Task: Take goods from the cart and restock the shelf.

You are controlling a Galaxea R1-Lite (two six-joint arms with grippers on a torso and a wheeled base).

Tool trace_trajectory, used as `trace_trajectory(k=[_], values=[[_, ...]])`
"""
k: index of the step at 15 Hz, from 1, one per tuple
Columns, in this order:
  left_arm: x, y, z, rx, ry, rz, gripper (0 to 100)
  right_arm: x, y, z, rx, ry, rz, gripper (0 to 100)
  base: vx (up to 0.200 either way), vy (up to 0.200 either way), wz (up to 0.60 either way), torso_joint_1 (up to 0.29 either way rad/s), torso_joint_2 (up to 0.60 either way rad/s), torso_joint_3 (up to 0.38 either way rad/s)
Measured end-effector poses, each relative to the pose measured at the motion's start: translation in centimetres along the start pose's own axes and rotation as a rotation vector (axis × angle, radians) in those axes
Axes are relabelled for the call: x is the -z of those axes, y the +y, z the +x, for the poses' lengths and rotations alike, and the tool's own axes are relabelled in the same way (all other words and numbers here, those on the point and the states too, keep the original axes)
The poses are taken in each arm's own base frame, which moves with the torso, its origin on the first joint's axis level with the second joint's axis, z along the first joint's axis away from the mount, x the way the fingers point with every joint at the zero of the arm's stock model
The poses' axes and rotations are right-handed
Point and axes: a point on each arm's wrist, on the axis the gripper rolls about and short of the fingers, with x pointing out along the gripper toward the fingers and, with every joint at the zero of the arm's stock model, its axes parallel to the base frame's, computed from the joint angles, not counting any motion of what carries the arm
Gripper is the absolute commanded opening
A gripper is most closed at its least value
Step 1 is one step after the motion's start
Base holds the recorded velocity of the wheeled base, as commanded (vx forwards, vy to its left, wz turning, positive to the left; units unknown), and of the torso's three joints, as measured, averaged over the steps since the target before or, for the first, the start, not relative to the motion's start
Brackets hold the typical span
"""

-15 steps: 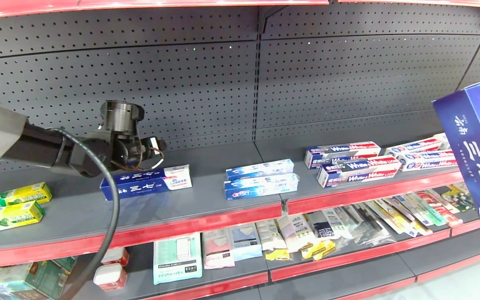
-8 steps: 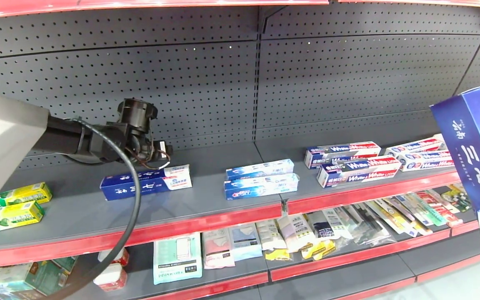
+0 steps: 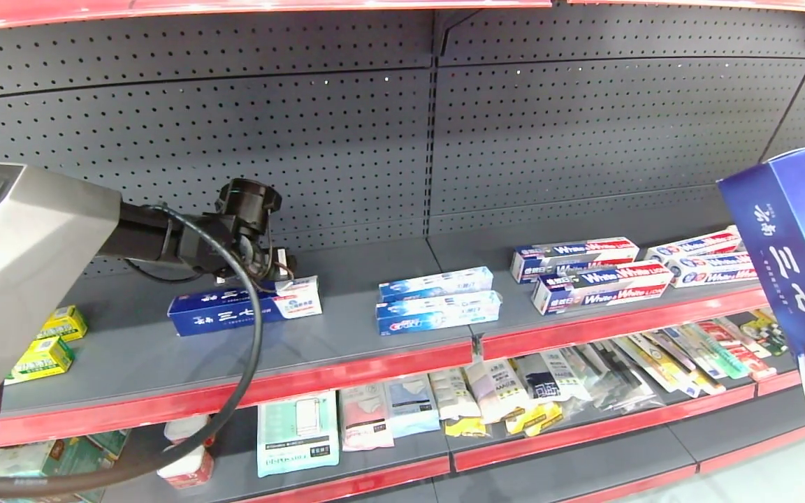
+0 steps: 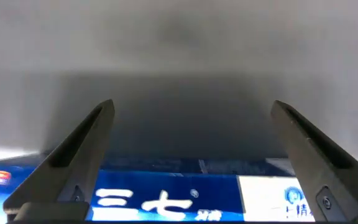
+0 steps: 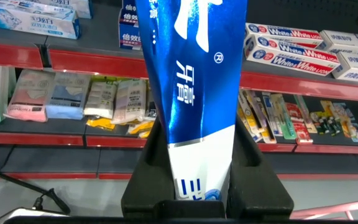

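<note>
Here, my left gripper (image 4: pixel 192 109) hangs with fingers spread wide close over a blue toothpaste box (image 4: pixel 166 196) lying flat on the grey shelf (image 3: pixel 130 353). In the head view the wrist hides those fingers. My right gripper (image 5: pixel 197 149) clamps a second blue box (image 5: pixel 191 68) upright by its white lower end, off the shelf's right end, with its right side cut off by the frame. Both boxes carry white lettering. Pale boxes (image 3: pixel 437 300) lie mid-shelf, and the packets (image 3: pixel 500 391) below are too small to make out.
</note>
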Motion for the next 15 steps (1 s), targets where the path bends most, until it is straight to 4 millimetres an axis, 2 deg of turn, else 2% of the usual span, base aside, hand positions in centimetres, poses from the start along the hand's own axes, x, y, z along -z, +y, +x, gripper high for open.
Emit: trace_trajectory(k=[7,15], values=[[0.7,0.3,0.3,0.005,0.031,0.006,100,0.4,0.1,0.0,-0.003,0.011,0.001,0,0.0,0.0,0.0,0.0,0.0,0.0],[1.9,1.0,-0.7,0.007,0.072,-0.007,100,0.1,0.0,0.0,0.0,0.003,0.001,0,0.0,0.0,0.0,0.0,0.0,0.0]])
